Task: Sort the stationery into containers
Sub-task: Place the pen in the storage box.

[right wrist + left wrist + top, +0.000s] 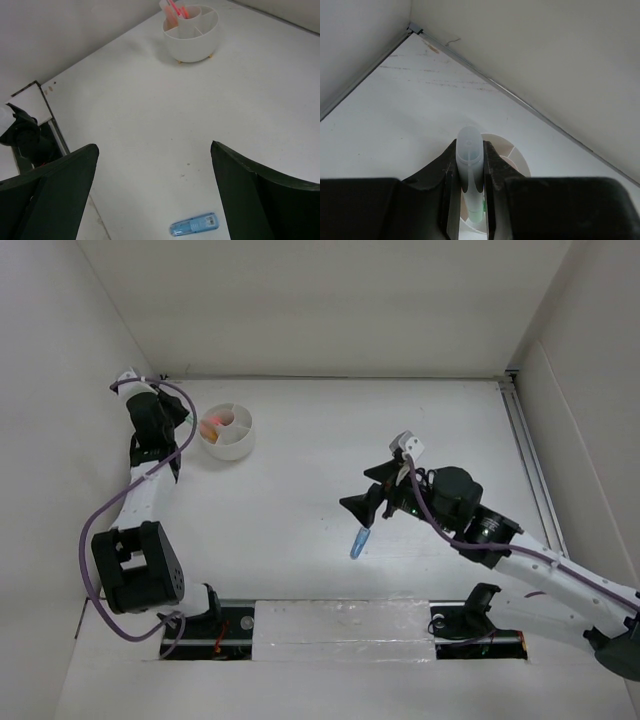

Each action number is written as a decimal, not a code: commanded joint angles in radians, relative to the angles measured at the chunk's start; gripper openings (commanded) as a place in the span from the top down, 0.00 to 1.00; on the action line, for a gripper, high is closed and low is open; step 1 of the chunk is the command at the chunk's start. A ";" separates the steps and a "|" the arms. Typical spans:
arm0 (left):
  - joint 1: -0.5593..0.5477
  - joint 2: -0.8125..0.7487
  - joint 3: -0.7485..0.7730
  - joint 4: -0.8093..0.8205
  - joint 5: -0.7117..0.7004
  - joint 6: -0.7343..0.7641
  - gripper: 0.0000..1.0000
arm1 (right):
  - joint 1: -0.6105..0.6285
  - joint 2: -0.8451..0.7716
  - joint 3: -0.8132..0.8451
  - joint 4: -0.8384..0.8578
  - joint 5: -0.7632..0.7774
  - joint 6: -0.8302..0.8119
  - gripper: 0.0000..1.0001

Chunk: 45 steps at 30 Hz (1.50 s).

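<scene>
Wrist view alone shows clamped bar (469, 165).

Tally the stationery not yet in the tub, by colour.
Blue: 1, the marker lying on the table
Pale green: 1, the bar held in the left gripper
Total: 2

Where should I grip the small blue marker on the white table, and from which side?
Grip the small blue marker at mid-barrel, coming down from above, jaws across its narrow width. It lies flat on the white table, so only its long sides can be pinched.
</scene>
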 commanded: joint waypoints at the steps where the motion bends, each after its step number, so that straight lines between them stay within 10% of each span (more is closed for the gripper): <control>1: 0.003 0.008 -0.019 0.153 0.044 0.029 1.00 | -0.017 -0.033 -0.002 0.006 -0.034 -0.028 0.00; 45: 0.003 0.225 0.061 0.244 0.144 0.115 1.00 | -0.027 -0.079 -0.020 0.006 -0.120 -0.075 0.00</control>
